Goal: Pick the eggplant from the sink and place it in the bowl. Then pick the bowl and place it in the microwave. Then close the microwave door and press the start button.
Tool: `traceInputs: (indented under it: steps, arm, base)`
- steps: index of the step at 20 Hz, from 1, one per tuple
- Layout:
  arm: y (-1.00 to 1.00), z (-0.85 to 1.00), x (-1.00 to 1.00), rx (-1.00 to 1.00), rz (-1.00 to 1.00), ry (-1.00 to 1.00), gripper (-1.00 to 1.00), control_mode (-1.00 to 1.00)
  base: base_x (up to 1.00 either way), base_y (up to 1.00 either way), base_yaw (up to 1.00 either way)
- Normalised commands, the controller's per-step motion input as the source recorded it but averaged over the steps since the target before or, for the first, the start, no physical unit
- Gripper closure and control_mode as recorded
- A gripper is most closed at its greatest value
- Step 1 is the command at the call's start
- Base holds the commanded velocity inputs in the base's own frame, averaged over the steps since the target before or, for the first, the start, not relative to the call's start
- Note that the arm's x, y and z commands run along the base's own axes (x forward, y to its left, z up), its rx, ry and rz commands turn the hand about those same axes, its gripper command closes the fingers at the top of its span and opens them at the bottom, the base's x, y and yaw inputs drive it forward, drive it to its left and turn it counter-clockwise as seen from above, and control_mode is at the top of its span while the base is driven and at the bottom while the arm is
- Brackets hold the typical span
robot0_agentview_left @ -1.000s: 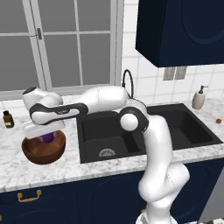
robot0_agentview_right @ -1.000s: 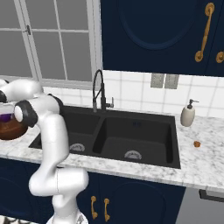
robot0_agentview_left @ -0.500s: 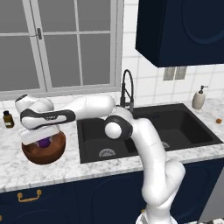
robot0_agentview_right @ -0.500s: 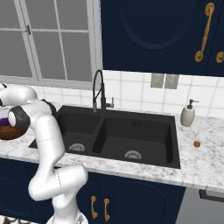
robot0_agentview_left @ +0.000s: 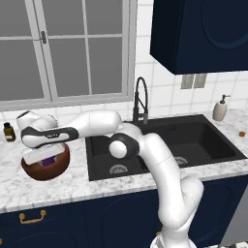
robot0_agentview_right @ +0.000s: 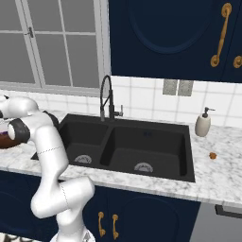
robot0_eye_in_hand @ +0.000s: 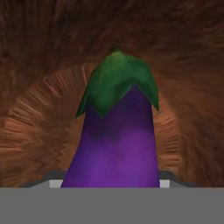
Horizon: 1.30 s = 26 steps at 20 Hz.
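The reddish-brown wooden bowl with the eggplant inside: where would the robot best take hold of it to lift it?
Probably by the rim of the round reddish-brown wooden bowl, coming straight down from above with one finger inside the wall and one outside. It is deep, wide and sits upright on the marble counter, likely too broad to span, and the purple eggplant fills its middle.

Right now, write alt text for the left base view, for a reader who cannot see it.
A white robot arm reaches left across a marble counter and holds its gripper low over a reddish-brown wooden bowl, with a bit of purple eggplant showing at the hand. To the right lie a black double sink with an arched faucet, and a soap dispenser.
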Motion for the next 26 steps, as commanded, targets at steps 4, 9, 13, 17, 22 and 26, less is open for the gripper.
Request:
traceInputs:
  steps: [4, 9, 13, 17, 22, 26]
  arm:
    - [-0.24, 0.00, 0.01, 0.02, -0.04, 0.00, -1.00, -1.00]
    - [-0.57, 0.12, -0.43, 0.06, 0.00, 0.00, -1.00, -1.00]
    - [-0.45, 0.24, -0.48, 0.08, -0.01, 0.00, -1.00, -1.00]
    - [-0.58, 0.52, -0.53, 0.09, -0.03, 0.00, -1.00, -1.00]
    - [-0.60, 0.21, -0.27, 0.10, -0.10, 0.00, -1.00, -1.00]
    - [-0.36, -0.04, 0.06, 0.17, -0.15, 0.00, -1.00, -1.00]
  base:
    - [0.00, 0.00, 0.00]
    - [0.00, 0.00, 0.00]
    - [0.00, 0.00, 0.00]
    - [0.00, 0.00, 0.00]
    - [0.00, 0.00, 0.00]
    - [0.00, 0.00, 0.00]
